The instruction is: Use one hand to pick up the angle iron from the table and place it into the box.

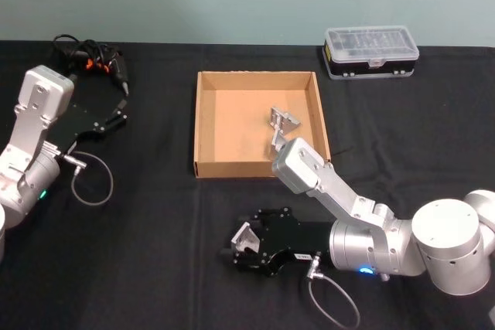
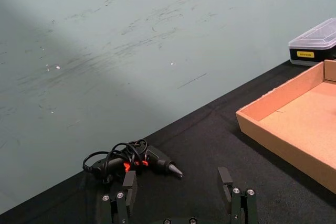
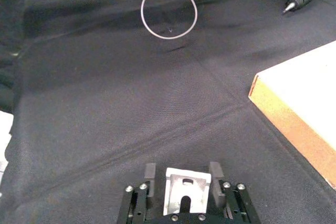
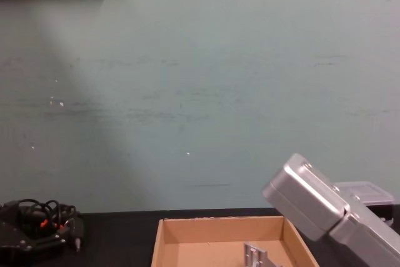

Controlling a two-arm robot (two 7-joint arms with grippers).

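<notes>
Angle iron [image 3: 185, 193] sitting between the two closing fingers of the right hand [image 1: 246, 243], low over the black tabletop [image 1: 155, 253] — near the front wall of the box [image 1: 203, 125], not in it yet. Left hand [image 2: 178, 195] parked far off, fingers apart. Maybe slipping out on the way, being smooth metal — or bumping the cardboard wall if carried too low, or landing on the other angle iron [image 1: 281, 123] inside.

Matte black table [image 1: 155, 268]; plain tan cardboard box [image 1: 205, 125]; silver-grey angle iron [image 3: 184, 191] between black fingers [image 3: 149, 174] of the right gripper [image 1: 236, 246]; far right, clear-lidded case [image 1: 371, 52] with black base.
</notes>
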